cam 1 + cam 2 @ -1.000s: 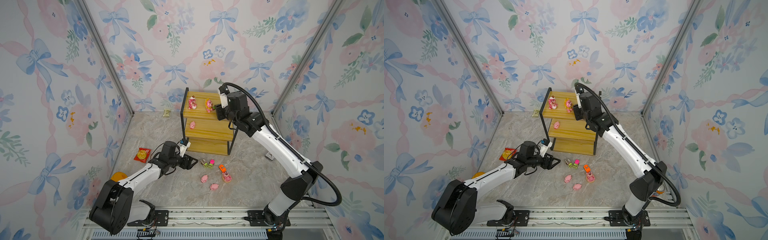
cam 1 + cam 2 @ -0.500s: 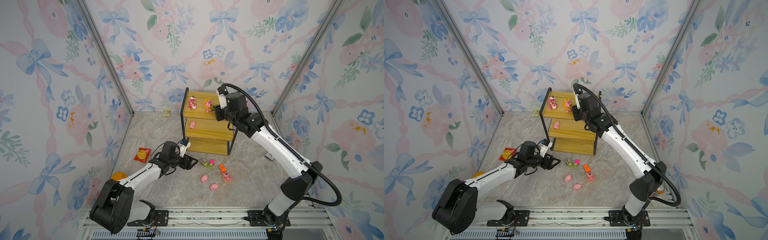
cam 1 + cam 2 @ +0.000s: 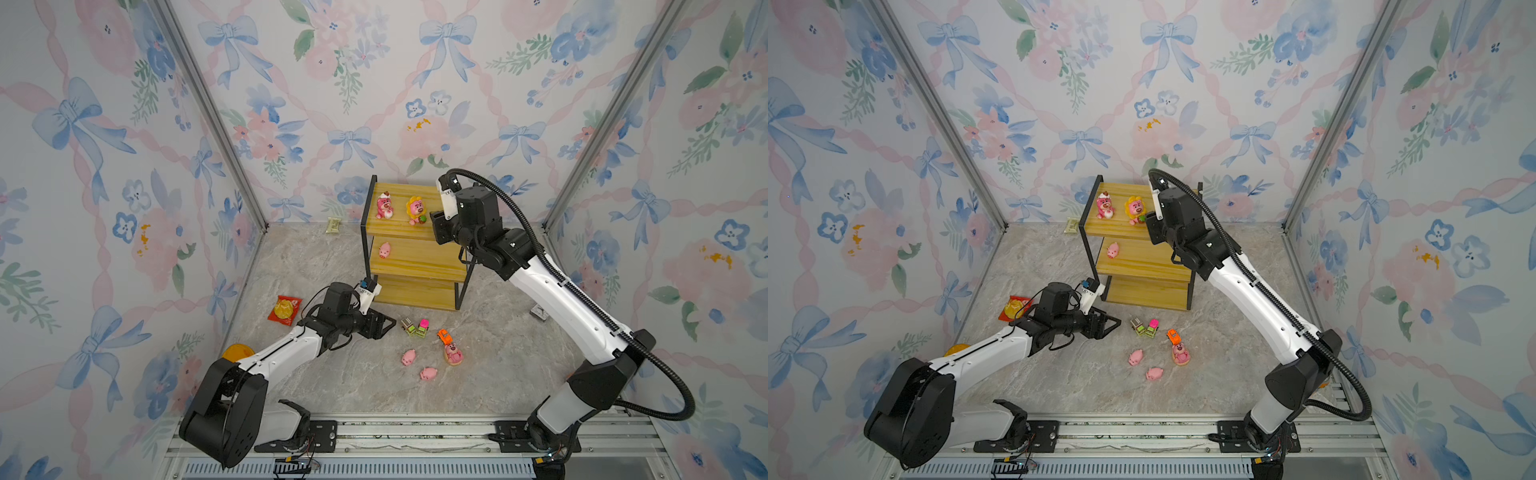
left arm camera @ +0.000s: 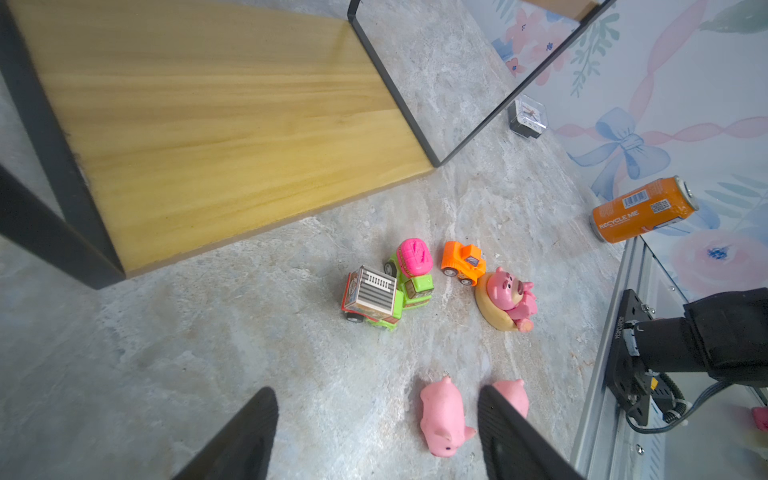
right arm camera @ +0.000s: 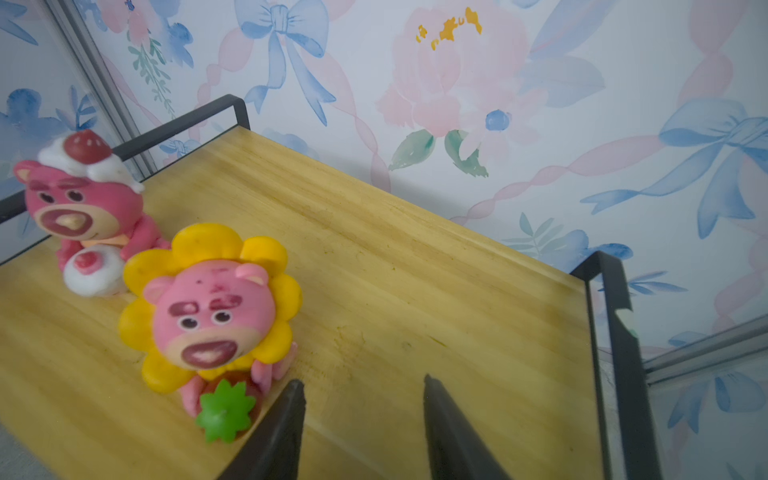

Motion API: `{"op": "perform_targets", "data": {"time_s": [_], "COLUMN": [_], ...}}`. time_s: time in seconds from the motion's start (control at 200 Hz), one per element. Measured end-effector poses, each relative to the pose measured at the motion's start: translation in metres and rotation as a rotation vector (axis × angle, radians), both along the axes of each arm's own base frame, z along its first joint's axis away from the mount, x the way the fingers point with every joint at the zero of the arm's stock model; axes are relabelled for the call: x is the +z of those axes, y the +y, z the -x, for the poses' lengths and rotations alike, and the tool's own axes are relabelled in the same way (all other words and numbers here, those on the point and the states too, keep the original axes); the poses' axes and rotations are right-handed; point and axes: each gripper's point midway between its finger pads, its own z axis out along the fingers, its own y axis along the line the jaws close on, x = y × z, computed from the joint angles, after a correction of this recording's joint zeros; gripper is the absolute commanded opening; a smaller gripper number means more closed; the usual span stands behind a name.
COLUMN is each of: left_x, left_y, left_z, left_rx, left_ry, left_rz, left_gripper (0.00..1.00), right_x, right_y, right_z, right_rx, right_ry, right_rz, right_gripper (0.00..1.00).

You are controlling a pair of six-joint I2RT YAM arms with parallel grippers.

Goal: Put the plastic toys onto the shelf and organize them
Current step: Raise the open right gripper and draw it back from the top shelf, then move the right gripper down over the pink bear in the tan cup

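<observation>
On the shelf (image 3: 419, 262), top tier: strawberry-capped pink bear (image 3: 383, 206) and sunflower bear (image 3: 415, 210), upright, side by side. Middle tier: one pink pig (image 3: 384, 250) at the left end.

Marble floor (image 3: 332, 374), in front of the shelf: grey-green truck (image 3: 408, 325) touching pink-green car (image 3: 422, 328); orange car (image 3: 444, 336) just beside ring-seated bear (image 3: 453, 354); two pink pigs (image 3: 409, 357) (image 3: 428, 373) near them.

Right gripper (image 5: 361, 386): jaws parted, empty, over the top board just beside the sunflower bear.

Left gripper (image 4: 376, 395): jaws spread wide, holding nothing, low over the floor near the cars.
</observation>
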Motion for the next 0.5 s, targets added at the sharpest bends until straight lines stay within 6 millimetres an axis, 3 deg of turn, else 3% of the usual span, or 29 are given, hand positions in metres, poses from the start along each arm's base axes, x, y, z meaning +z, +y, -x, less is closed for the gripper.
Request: {"op": "perform_targets", "data": {"time_s": [0.295,0.395,0.5], "left_x": [0.0,0.0,0.0], "left_y": [0.0,0.0,0.0], "left_z": [0.0,0.0,0.0], "left_rx": [0.0,0.0,0.0], "left_ry": [0.0,0.0,0.0], "left_rz": [0.0,0.0,0.0], "left_gripper": [0.77,0.77,0.77], "right_x": [0.001,-0.002,0.001], "right_y": [-0.01,-0.015,-0.02], "right_z": [0.014,0.033,0.067], "right_rx": [-0.001,0.015,0.047], "right_ry": [0.002,0.015,0.032], "right_rz": [0.001,-0.001,-0.035], "right_gripper": [0.52,0.56,0.62]}}
